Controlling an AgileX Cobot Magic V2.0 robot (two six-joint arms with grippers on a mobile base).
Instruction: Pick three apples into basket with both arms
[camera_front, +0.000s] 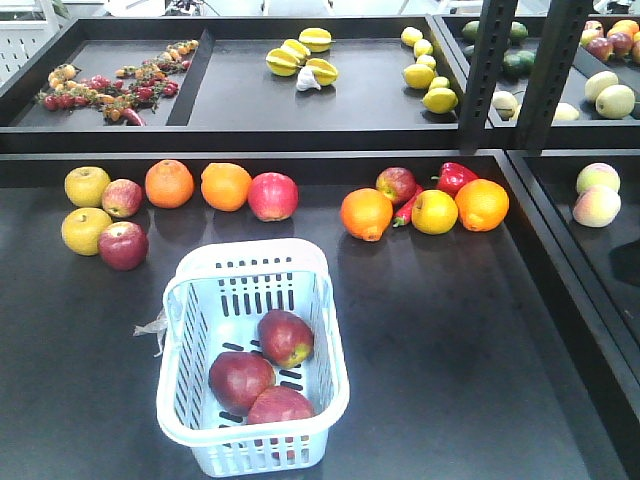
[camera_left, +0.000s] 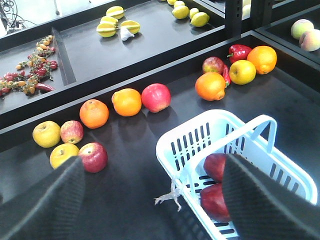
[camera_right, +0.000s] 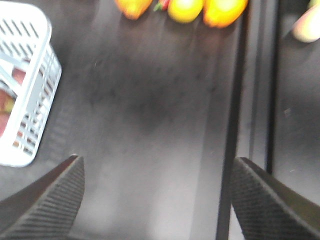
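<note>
Three dark maroon apples lie inside the pale blue-white basket (camera_front: 250, 256): one toward the back (camera_front: 286, 338), one at the left (camera_front: 240, 380), one at the front (camera_front: 280, 408). Only a bit of my right gripper shows in the front view, at the right edge. My left gripper (camera_left: 152, 160) hangs open above the dark shelf beside the basket (camera_left: 200, 131), holding nothing. Its right finger (camera_left: 265, 200) covers part of two apples (camera_left: 216, 166) in the basket. My right gripper (camera_right: 156, 160) is open and empty over bare shelf to the right of the basket (camera_right: 42, 35).
Along the shelf's back edge sit yellow apples (camera_front: 86, 185), small red apples (camera_front: 123, 245), oranges (camera_front: 226, 186), a pink-red apple (camera_front: 273, 196) and a red pepper (camera_front: 455, 177). A raised divider (camera_right: 235, 125) bounds the shelf on the right. Black uprights (camera_front: 485, 75) stand at the back right.
</note>
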